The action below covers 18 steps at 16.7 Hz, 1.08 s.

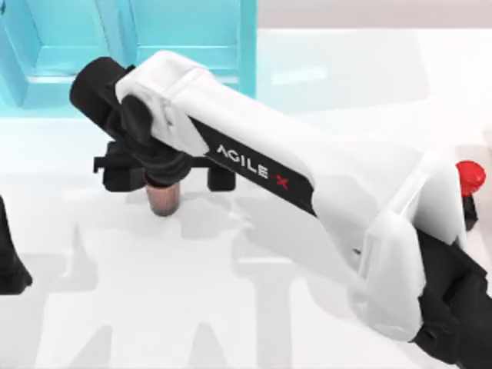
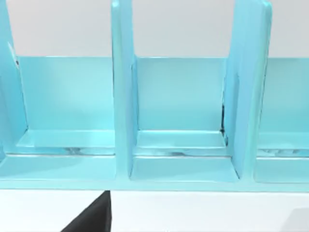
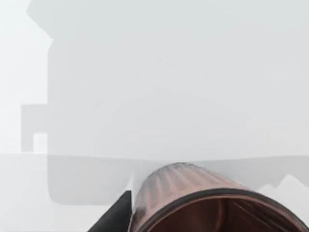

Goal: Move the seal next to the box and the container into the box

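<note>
Reaching across the white table (image 1: pixel 254 307) from the right, the right arm (image 1: pixel 307 177) carries smooth white shells and black fittings; its right gripper (image 1: pixel 163 181) sits over the container (image 1: pixel 164 201), just in front of the box (image 1: pixel 46 61). One container: a copper-brown cylinder with faint vertical ribbing on its wall, dark inside, rim glossy. From the right wrist view the container's mouth (image 3: pixel 212 212) lies close under the camera, with one black finger (image 3: pixel 116 217) beside its wall. Jaws look open around the container, not yet closed on it.

One box: translucent turquoise plastic with thin upright dividers. The left wrist view shows three compartments (image 2: pixel 178 145) side by side, split by two dividers.

One seal (image 1: pixel 470 178): a round glossy red knob above a black block, at the table's right edge, well apart from the box and partly behind the right arm.

Left gripper (image 1: pixel 11 269) at the table's left edge, a black shape; cannot tell how its jaws stand.
</note>
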Motion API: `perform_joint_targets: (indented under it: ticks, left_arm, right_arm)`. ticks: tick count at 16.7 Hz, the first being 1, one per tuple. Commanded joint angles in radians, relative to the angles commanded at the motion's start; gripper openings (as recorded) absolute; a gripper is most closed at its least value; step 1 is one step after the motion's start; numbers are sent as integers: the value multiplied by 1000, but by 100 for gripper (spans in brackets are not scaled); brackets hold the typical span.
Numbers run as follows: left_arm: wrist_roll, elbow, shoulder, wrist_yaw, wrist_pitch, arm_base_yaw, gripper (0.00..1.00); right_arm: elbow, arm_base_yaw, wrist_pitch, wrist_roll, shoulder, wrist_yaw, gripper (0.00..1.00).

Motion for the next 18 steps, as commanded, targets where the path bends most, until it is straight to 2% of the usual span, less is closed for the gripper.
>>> perform_joint_targets:
  ticks: [9, 18]
  left_arm:
    - [0, 0, 0, 0, 0, 0, 100]
    - [0, 0, 0, 0, 0, 0, 100]
  right_arm:
    - [0, 0, 0, 0, 0, 0, 2]
    - [0, 4, 0, 2, 2, 0, 0]
